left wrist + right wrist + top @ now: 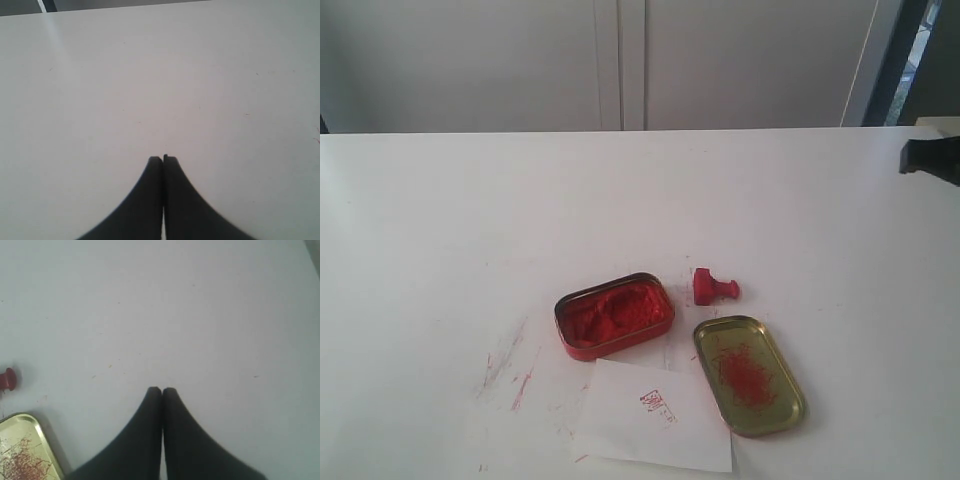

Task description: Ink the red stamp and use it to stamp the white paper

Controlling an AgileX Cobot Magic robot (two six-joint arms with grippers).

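Nearest lay the white paper (655,417), already imprinted; both my claws were pressed together, empty. Next, I judged, was drawing my right arm away.

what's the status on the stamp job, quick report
Left pincer and right pincer shut, empty, over bare table. Red stamp on its side beside open ink tin. White paper bears an imprint. Nothing blocking.
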